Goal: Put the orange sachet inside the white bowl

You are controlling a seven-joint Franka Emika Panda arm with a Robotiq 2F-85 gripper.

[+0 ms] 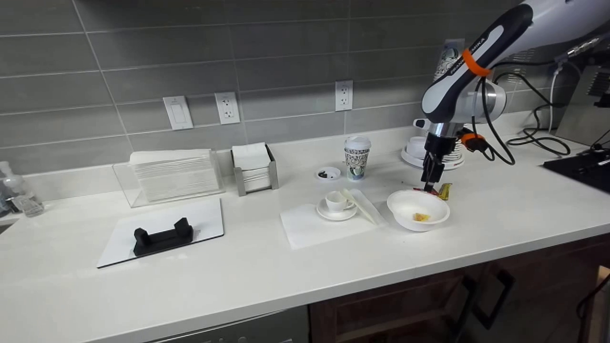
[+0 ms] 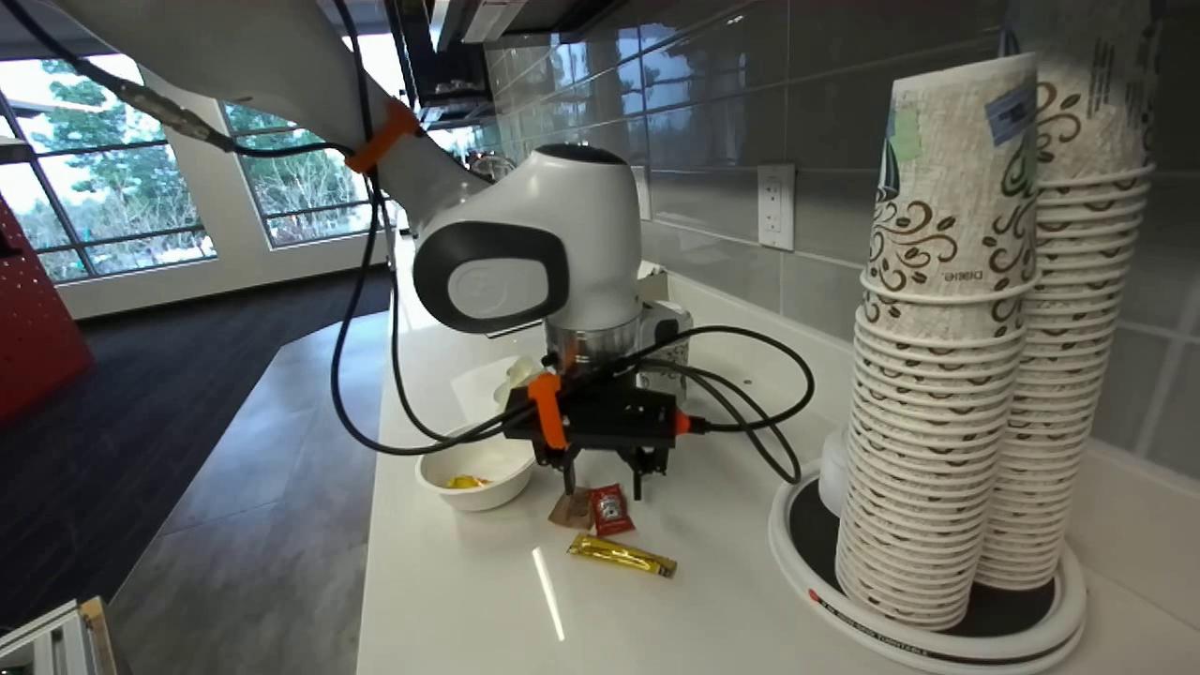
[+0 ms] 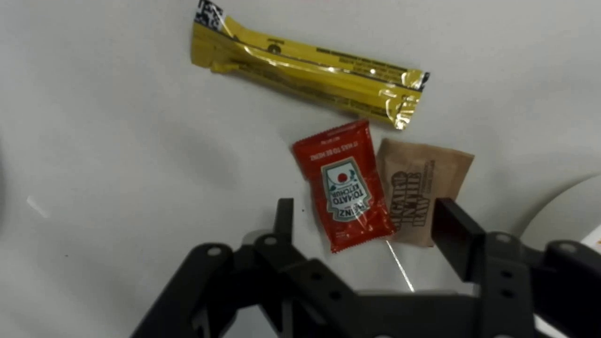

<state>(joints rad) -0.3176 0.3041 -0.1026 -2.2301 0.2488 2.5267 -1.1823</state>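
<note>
The white bowl [image 1: 405, 206] stands near the counter's front edge, with a small yellow-orange sachet [image 1: 421, 217] lying in it. Bowl [image 2: 495, 497] and sachet [image 2: 466, 482] also show in an exterior view. The bowl's side [image 3: 558, 211] shows at the wrist view's right edge. My gripper [image 3: 365, 206] is open and empty, fingers pointing down, behind the bowl. Below it a red ketchup sachet [image 3: 345, 188] and a brown sugar sachet [image 3: 418, 188] lie side by side on the counter. The ketchup sachet shows between the fingers; the right finger partly covers the brown one.
A yellow stick packet [image 3: 310, 70] lies beside the ketchup sachet. Tall stacks of paper cups [image 2: 937, 422] stand on a turntable [image 2: 937, 647]. A lidded paper cup [image 1: 357, 159], a cup [image 1: 336, 201] on a saucer and a napkin holder [image 1: 255, 169] stand along the counter.
</note>
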